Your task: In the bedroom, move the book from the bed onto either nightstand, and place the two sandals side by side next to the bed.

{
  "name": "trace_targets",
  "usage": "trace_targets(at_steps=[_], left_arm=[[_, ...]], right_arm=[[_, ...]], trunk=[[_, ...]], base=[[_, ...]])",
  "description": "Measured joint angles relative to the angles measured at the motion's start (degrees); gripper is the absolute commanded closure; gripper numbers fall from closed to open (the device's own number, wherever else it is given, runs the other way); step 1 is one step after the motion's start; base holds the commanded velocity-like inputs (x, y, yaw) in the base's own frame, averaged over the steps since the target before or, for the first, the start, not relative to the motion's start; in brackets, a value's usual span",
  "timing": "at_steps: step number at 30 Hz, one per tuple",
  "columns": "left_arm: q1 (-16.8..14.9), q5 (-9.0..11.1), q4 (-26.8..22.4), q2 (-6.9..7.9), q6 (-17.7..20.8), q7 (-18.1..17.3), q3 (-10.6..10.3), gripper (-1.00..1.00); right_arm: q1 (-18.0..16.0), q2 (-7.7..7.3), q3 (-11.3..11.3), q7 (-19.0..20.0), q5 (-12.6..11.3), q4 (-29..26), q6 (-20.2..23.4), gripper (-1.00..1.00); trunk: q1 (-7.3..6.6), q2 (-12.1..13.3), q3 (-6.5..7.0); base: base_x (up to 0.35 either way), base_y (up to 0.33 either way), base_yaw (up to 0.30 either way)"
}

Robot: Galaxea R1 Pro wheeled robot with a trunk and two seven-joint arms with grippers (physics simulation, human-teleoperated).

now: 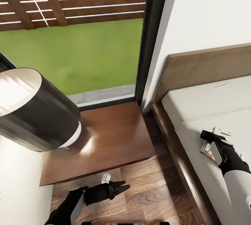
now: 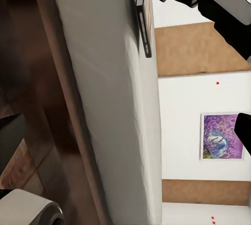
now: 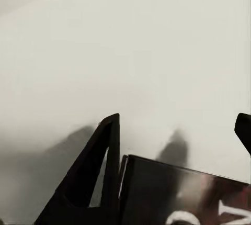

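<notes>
Beside the tall window (image 1: 69,36), with grass and a slatted fence outside: a corner of the bedroom, white wall (image 1: 209,12) to the right of the black frame.

Bed (image 1: 195,64) along the right of the head view, wooden headboard against the wall, pale mattress (image 1: 209,103) on a dark frame. The left wrist view looks along the mattress side (image 2: 104,104).

Nightstand (image 1: 108,141) between window and bed, glossy brown top, close by the bed frame. Plank floor (image 1: 150,190) in front of it.

Lamp shade (image 1: 35,110), dark and cylindrical, near the camera at left, overlapping the nightstand's edge.

Right gripper (image 1: 212,144) over the mattress, its black fingers at the book (image 1: 208,151), which lies flat. In the left wrist view the fingers are at one end of the book (image 2: 145,21), open and not pinching it. The right wrist view shows the dark cover (image 3: 178,193) between the fingers (image 3: 99,162).

Left gripper (image 1: 122,186) low over the floor, in front of the nightstand, its jaws spread a little with nothing between them.
</notes>
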Motion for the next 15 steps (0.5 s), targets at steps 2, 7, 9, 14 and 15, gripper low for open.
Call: trace_targets(at_steps=[2,7,9,14,15], left_arm=[[0.0,0.0,0.0,0.00,0.0,0.0,0.0,-1.00],[0.0,0.0,0.0,0.00,0.0,0.0,0.0,-1.00],[0.0,0.0,0.0,0.00,0.2,0.0,0.0,-1.00],[0.0,-0.1,-0.1,0.00,1.8,0.0,0.0,-1.00],[0.0,-0.1,-0.1,0.00,1.8,0.0,0.0,-1.00]], right_arm=[[0.0,0.00,0.0,0.0,0.0,0.0,0.0,-1.00],[0.0,0.00,0.0,0.0,0.0,0.0,0.0,-1.00],[0.0,0.00,0.0,0.0,0.0,0.0,0.0,-1.00],[0.0,0.00,0.0,0.0,0.0,0.0,0.0,-1.00],[0.0,0.00,0.0,0.0,0.0,0.0,0.0,-1.00]], trunk=[[-0.01,0.0,0.00],[-0.02,0.0,0.00],[-0.02,0.0,0.00],[-0.02,0.0,0.00],[-0.02,0.0,0.00]], base=[[-0.024,0.000,0.000],[-0.006,0.000,0.000],[-0.001,0.000,0.000],[0.000,0.000,0.000],[0.000,0.000,0.000]])
